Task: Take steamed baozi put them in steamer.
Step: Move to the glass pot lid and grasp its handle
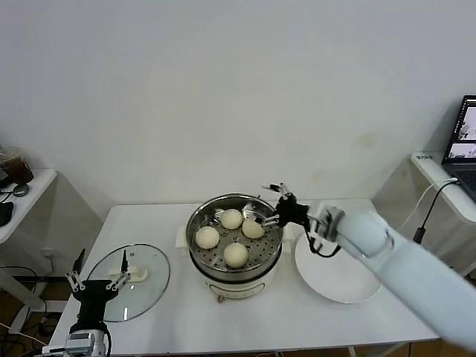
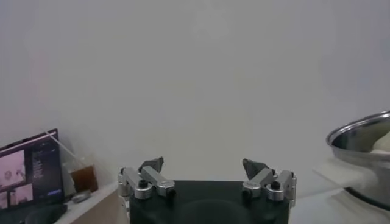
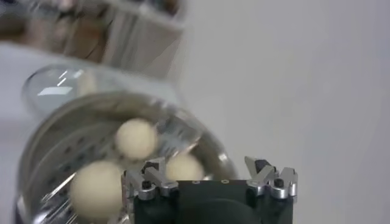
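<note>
Four steamed baozi [image 1: 231, 219] sat on the perforated tray inside the steamer [image 1: 199, 256] at the middle of the desk [image 1: 297, 316]. The right hand [image 1: 269, 205] hovered over the steamer's right rim, fingers spread and empty. The left hand [image 1: 99, 274] waited with fingers apart above the glass lid [image 1: 152, 286].

glass lid [image 1: 130, 281] table-left | white plate [image 1: 338, 269] table-right | laptop [image 1: 465, 143] far right

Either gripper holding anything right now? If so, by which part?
Nothing held. Right gripper open above the steamer; left gripper open over the glass lid.
</note>
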{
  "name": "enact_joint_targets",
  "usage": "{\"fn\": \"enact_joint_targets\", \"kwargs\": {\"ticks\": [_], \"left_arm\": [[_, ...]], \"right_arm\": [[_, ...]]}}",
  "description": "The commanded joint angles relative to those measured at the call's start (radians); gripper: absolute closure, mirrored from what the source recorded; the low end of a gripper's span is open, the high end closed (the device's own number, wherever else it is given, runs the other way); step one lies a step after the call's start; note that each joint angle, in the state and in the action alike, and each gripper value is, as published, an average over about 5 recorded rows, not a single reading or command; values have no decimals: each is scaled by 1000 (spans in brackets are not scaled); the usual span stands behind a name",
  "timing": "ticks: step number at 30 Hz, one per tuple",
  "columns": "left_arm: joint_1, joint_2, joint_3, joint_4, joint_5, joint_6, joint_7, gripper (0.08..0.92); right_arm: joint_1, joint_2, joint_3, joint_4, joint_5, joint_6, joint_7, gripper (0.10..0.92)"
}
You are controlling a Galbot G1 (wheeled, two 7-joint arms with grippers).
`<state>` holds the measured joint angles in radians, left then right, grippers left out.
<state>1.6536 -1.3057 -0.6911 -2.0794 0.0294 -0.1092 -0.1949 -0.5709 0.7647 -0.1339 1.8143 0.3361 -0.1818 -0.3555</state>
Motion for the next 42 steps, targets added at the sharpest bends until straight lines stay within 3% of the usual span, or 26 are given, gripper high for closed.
{"fn": "enact_joint_targets", "kwargs": {"ticks": [1, 4, 10, 21, 31, 42], "left_arm": [[1, -1, 52, -33, 140, 80, -86, 177], [-5, 1, 60, -16, 264, 101, -91, 177], [-16, 39, 12, 76, 612, 101, -74, 177], [46, 167, -66, 283, 1240, -109, -176, 177], [-93, 231, 26, 468, 1349, -131, -132, 177], [-167, 259, 43, 549, 1345, -125, -104, 177]], "right_arm": [[-809, 455, 870, -6, -366, 572, 50, 203], [-838, 572, 971, -9, -376, 619, 24, 203], [-936, 664, 1069, 28, -256, 541, 60, 203], [-1049, 683, 1082, 52, -159, 404, 80, 203], [-1043, 693, 1040, 19, -182, 397, 74, 203], [-1048, 695, 1029, 15, -193, 400, 62, 203]]}}
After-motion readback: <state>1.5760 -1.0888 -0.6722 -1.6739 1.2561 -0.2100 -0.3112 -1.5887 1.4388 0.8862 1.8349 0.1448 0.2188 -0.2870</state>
